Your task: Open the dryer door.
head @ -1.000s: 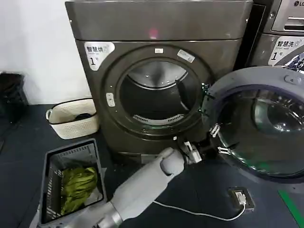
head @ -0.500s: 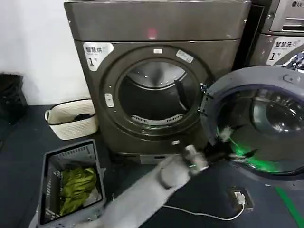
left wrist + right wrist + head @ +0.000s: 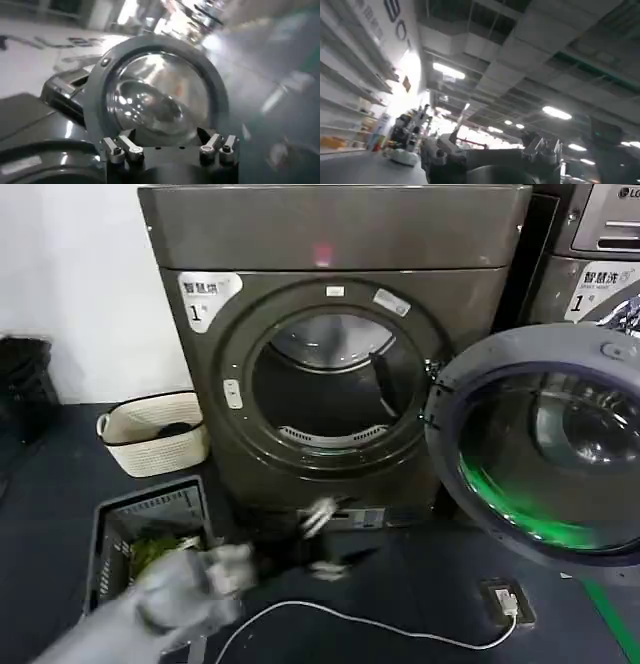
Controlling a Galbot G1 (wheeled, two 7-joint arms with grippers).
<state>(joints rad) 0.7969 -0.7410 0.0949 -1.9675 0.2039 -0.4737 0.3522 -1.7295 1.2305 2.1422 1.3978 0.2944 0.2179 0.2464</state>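
In the head view the left arm occupies the lower left of the frame, blurred, with the left pincer (image 3: 322, 536) extended toward the lower centre, just in front of the base of the dryer (image 3: 330, 244). Its fingers stand apart and hold nothing; they are clear of the door, which suggests the pull is complete and the arm is clearing the swing path. A white cable (image 3: 400, 629) lies on the dark floor at lower centre. At lower left a grey crate (image 3: 110, 519) holds green laundry (image 3: 150, 552); a cream basket (image 3: 150, 434) sits further back at middle left, both beside the machine, presumably staged for loading. The dryer door (image 3: 545, 444) fills the right of the frame, swung wide on its hinge so the grey inner side and glass face outward, leaving the drum opening (image 3: 325, 389) fully exposed. By this judgement the task is essentially done. The left wrist view adds what the head view lacks: the separated fingertips (image 3: 122, 149) at the lower edge, empty, with the door's glass dome (image 3: 157, 95) beyond. The right wrist view shows the right pincer (image 3: 490, 155) against ceiling lights, parked; whether it is open cannot be told.
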